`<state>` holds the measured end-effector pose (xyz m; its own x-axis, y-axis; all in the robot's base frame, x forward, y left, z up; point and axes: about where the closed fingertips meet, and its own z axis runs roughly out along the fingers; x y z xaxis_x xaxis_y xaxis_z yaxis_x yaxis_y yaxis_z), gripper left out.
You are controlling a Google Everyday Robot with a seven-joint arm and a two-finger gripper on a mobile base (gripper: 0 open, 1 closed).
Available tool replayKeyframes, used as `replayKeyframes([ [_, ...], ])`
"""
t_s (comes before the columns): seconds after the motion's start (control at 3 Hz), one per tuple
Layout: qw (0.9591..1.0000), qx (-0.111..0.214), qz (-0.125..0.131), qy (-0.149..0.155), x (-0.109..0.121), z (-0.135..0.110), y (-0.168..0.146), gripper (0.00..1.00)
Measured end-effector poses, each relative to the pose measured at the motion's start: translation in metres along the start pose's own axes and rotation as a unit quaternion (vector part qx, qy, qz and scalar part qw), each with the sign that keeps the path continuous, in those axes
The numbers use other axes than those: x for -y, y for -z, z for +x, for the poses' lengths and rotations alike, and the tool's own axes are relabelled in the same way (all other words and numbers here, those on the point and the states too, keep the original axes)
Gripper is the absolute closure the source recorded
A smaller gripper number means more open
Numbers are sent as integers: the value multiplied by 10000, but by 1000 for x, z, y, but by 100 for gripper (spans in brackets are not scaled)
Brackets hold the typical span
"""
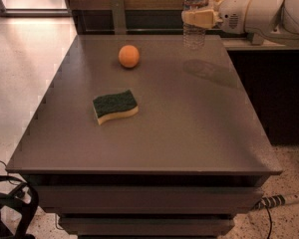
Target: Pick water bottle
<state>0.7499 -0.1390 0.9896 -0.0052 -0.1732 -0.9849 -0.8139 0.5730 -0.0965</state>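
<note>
The water bottle is clear crinkled plastic; its cap is cut off by the top edge of the view. My gripper comes in from the right on a white arm and is shut on the bottle's middle. It holds the bottle upright, lifted above the far right part of the grey table. The bottle's bottom hangs clear of the tabletop, with its shadow below it.
An orange ball sits at the far middle of the table. A green and yellow sponge lies left of centre. A dark counter stands right of the table. A power strip lies on the floor at the lower right.
</note>
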Motion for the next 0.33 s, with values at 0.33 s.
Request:
replayKeyframes([
  [0.33,9995,86,-162,264,-26,-27,-1,100],
])
